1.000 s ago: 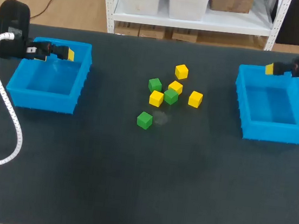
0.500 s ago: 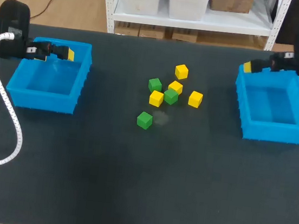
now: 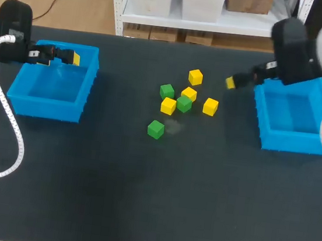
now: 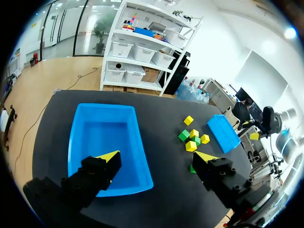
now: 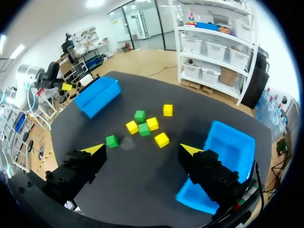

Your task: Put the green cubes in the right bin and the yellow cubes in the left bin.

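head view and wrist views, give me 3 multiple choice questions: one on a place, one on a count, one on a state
1. Where is the right tool?
A) over bare table between the yellow cubes and the right bin
B) inside the left bin
C) over the table's near edge

2. How many green cubes lie on the table?
A) one
B) five
C) three

3. What state is the left tool in?
A) shut on a yellow cube
B) open and empty
C) shut on a green cube

Answers:
1 A, the head view shows its yellow tip just outside that bin's wall, on the cubes' side.
2 C, two sit in the cluster and one lies apart.
3 B, the left wrist view shows its tips wide apart with nothing gripped.
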{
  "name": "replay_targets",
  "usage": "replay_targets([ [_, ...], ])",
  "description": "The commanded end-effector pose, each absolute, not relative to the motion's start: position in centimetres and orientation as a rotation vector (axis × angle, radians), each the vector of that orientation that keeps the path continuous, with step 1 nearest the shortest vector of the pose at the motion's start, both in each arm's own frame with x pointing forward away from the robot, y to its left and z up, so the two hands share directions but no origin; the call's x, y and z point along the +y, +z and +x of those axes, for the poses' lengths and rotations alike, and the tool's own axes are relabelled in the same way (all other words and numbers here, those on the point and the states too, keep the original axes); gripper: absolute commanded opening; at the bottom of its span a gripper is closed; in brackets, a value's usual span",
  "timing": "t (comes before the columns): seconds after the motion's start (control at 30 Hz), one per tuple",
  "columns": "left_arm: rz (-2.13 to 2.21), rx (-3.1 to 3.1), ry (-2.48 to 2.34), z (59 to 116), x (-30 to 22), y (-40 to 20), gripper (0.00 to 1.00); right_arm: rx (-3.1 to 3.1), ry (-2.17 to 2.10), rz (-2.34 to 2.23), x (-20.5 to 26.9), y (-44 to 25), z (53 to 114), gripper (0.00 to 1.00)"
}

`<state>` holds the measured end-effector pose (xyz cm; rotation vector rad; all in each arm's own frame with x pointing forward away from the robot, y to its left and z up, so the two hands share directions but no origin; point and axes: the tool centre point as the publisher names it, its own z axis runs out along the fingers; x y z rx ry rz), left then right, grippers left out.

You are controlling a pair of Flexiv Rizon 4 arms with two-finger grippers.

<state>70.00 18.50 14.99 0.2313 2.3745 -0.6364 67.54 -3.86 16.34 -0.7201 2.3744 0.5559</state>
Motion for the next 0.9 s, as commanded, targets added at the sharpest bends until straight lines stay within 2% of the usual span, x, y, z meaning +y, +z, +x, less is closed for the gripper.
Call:
replay_targets([
  [0.03,0.231,2.374,-0.636,70.0,18.5,15.0,1.0,2.382,0.536,-0.748,-1.6,15.9,66.8,1.0],
  [0.47,0.231,2.374,-0.636,70.0,18.5,15.0,1.0,2.412,0.522,-0.938,4.9,12.3,65.4,1.0],
  [0.9,0.231,2.374,-0.636,70.0,18.5,15.0,1.0,2.458,0.484,-1.085,8.5,8.2,64.8,1.0],
])
